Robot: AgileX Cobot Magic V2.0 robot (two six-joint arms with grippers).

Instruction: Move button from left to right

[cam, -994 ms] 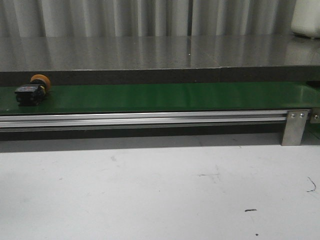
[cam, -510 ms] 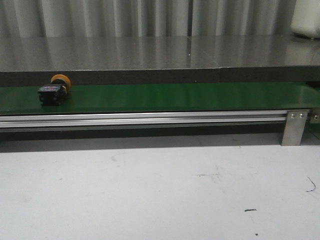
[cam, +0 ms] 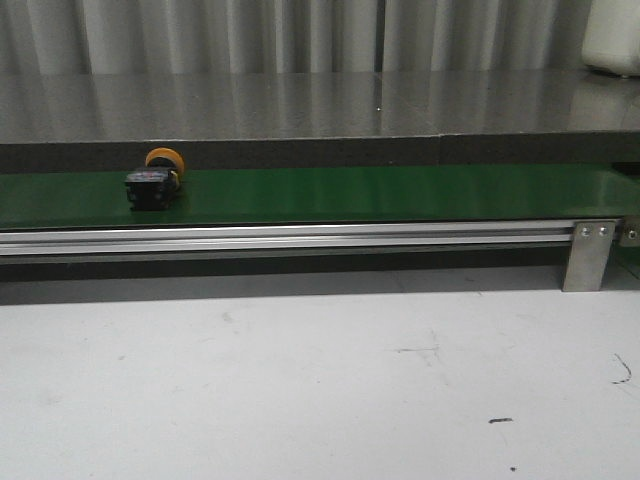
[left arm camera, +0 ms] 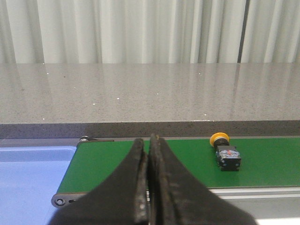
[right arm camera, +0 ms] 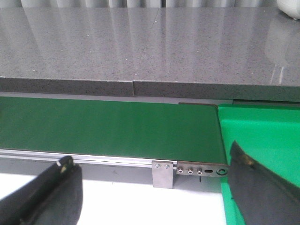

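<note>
On green belt [cam: 400,193], button [cam: 153,186] lying sideways — cap seemingly rearward, left gripper [left arm camera: 149,187] closed

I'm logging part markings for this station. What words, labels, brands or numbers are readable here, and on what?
None can be read.
The button has small coloured marks on its black body, too blurred to read.
The green belt, metal rail and bracket show no text.

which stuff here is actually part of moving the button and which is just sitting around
Job:
- button, lying on the belt's left part
- green belt
- left gripper, fingers shut
- right gripper, fingers wide open

Just there:
- grey counter
- blue tray
- white container
- curtain
</note>
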